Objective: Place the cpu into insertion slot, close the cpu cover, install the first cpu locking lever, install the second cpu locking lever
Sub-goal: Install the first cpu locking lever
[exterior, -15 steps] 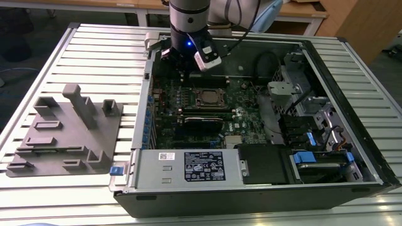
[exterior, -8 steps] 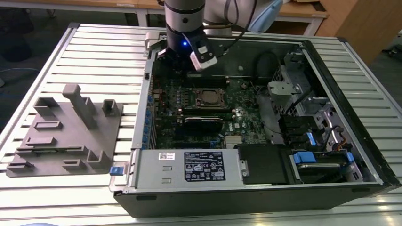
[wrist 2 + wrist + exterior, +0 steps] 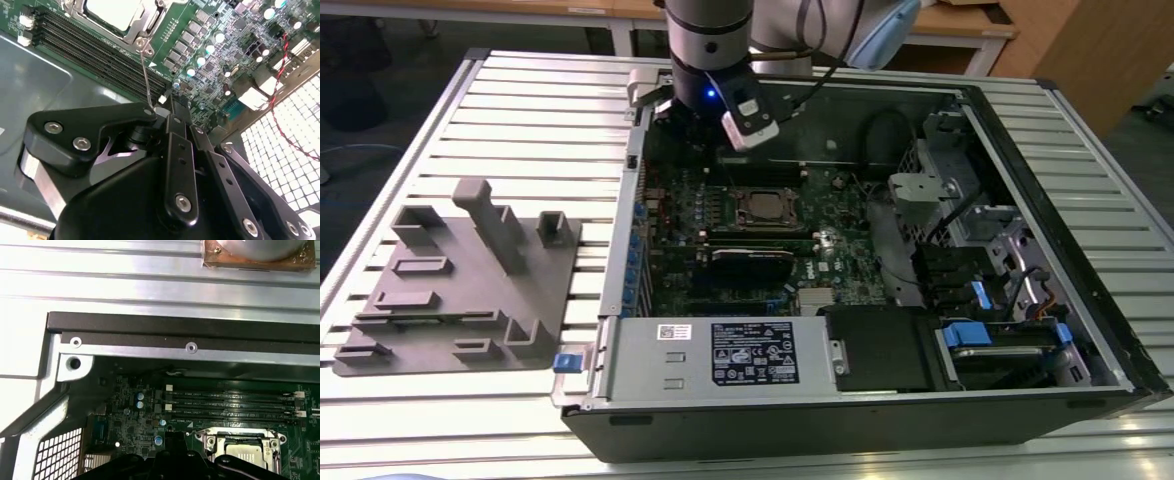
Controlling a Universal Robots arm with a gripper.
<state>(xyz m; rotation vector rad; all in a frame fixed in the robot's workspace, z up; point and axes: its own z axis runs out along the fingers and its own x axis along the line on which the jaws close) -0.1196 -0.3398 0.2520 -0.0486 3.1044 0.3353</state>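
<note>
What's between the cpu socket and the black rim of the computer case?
Long black memory slots lie between the insertion slot and the case rim, as seen in the first wrist view.

A: Exterior view: high, tilted down on the open case [image 3: 854, 430] and counter [image 3: 520, 110].
B: Both wrist views: close over the motherboard [image 3: 125, 425], sharing memory slots [image 3: 230, 402]; second looks past the claw [image 3: 167, 107].

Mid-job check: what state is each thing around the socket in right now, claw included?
cpu: seated, silver top showing.
cpu cover: down flat around the cpu.
claw: shut.
locking lever: raised, unlatched, free end meeting the claw's tips; gripped or not, unclear.
memory slots: empty.
</note>
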